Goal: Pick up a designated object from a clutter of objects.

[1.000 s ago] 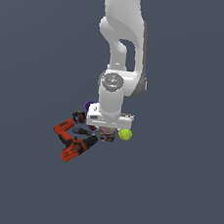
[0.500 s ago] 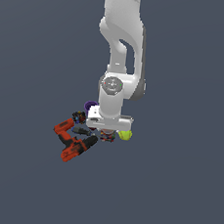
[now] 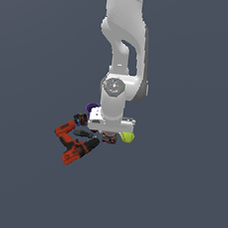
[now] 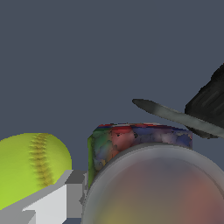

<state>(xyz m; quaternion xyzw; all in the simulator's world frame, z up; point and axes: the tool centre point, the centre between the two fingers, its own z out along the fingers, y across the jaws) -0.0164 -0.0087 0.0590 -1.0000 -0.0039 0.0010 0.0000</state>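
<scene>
The can [image 4: 140, 139] has a silvery round top and a red, blue and green side label. It stands right under my hand and fills the lower part of the wrist view. In the exterior view only a bit of the can [image 3: 108, 138] shows below my gripper [image 3: 108, 134], which is down in the clutter. One of my fingers [image 4: 57, 199] stands beside the can's side, between it and the tennis ball [image 4: 30, 166]. The other finger is hidden. The jaws look spread around the can.
The orange-and-black drill [image 3: 74, 149] lies at the exterior view's left of the can. The purple cup [image 3: 92, 107] is behind my hand. The tennis ball [image 3: 127, 137] is just at the exterior view's right. A thin grey piece [image 4: 175, 114] and a black part [image 4: 210, 103] lie past the can.
My hand has come down a little onto the clutter. The objects have not visibly moved.
</scene>
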